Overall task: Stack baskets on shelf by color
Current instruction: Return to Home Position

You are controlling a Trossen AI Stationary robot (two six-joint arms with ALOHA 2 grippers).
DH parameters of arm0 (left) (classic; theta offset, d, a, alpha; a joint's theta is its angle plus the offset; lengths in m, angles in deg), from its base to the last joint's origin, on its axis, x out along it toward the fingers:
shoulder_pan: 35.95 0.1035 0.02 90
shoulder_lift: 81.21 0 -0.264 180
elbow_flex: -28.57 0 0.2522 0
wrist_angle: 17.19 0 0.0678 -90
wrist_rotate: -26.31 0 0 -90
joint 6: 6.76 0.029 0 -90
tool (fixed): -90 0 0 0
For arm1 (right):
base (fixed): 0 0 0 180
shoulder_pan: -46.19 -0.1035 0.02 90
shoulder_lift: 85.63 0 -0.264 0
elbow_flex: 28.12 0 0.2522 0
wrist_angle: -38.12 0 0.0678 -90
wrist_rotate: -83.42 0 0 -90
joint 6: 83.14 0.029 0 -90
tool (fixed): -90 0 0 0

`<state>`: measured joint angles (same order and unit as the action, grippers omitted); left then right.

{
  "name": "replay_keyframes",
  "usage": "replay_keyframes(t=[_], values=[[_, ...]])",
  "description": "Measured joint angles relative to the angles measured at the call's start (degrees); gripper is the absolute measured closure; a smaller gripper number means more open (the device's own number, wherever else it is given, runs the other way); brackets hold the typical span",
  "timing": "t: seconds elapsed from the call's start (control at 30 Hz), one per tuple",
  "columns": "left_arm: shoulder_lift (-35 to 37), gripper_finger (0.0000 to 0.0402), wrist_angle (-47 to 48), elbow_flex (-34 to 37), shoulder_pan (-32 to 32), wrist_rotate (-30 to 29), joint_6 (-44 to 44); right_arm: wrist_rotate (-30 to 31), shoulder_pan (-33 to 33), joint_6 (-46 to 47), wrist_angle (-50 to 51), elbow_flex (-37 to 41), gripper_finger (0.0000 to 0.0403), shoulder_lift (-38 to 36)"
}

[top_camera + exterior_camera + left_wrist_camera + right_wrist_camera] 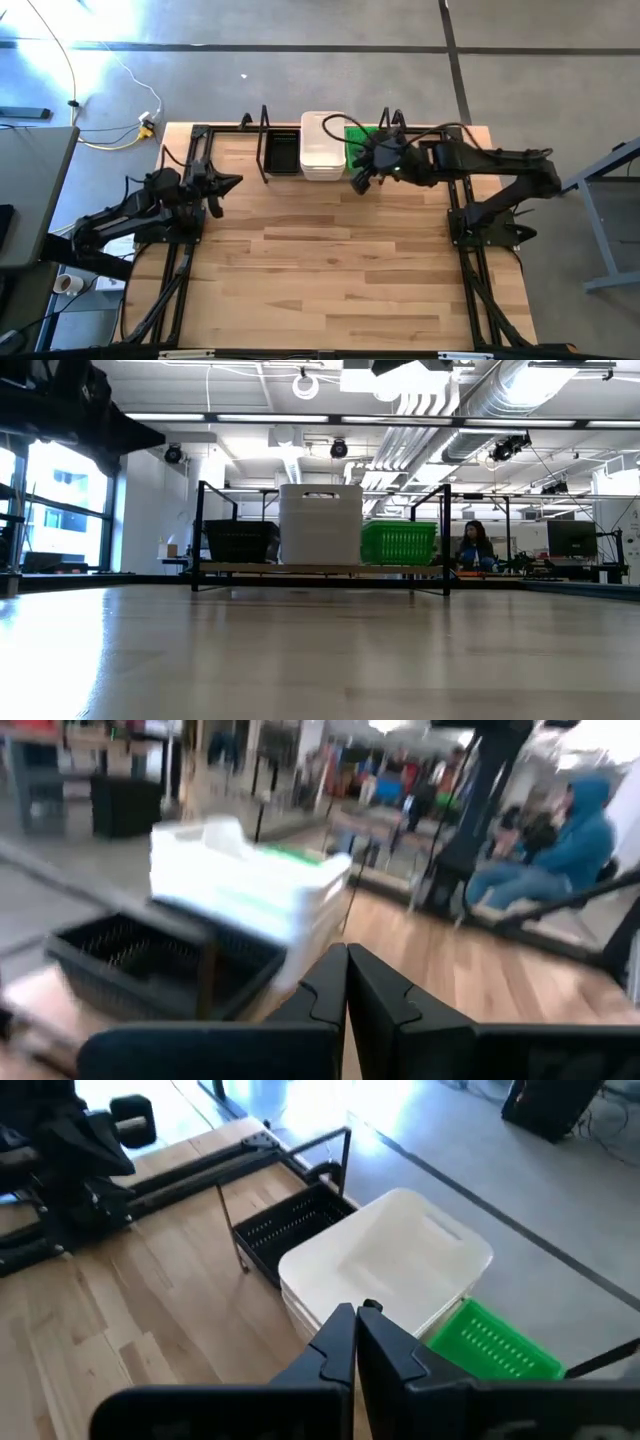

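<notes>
The black rod shelf [262,130] stands along the table's far edge. On it, side by side, sit a black basket [281,155], a taller white stack [322,148] and a green basket [357,140]. The low view shows them in the same order: black [240,542], white [320,525], green [398,543]. My right gripper [359,182] hovers just on the near side of the white and green baskets, with its fingers [357,1332] shut on nothing. My left gripper [226,183] waits near the table's left side, level with the shelf's left end, also shut [347,975].
The wooden tabletop [330,260] stretches bare from the shelf to the near edge. Black arm frames run along both sides of the table [180,270] [480,270]. A person in a blue hoodie [560,840] sits beyond the table, and cables lie on the floor [120,130].
</notes>
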<state>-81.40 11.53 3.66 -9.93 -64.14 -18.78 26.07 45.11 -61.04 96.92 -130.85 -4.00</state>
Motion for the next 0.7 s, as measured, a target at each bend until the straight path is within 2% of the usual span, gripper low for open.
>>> replay_keyframes(t=[0.27, 0.4, 0.53, 0.7], values=[[-0.04, 0.0401, -16.67, 10.00, -2.63, -0.25, -3.42, 2.91, -0.87, -4.26, 2.99, 0.00, 0.0403, -8.78], [-0.16, 0.0401, -16.06, 10.46, -2.88, -0.21, -5.30, 8.73, -3.70, -2.17, 7.63, 1.19, 0.0403, -13.55], [-0.40, 0.0401, -15.47, 10.42, -2.88, 0.00, -5.26, 12.55, -7.86, 0.04, 5.11, 9.97, 0.0403, -20.83], [-0.56, 0.0401, -15.43, 10.42, -2.88, -0.22, -5.69, 11.63, -11.39, -1.03, -7.46, 26.24, 0.0403, -32.21]])
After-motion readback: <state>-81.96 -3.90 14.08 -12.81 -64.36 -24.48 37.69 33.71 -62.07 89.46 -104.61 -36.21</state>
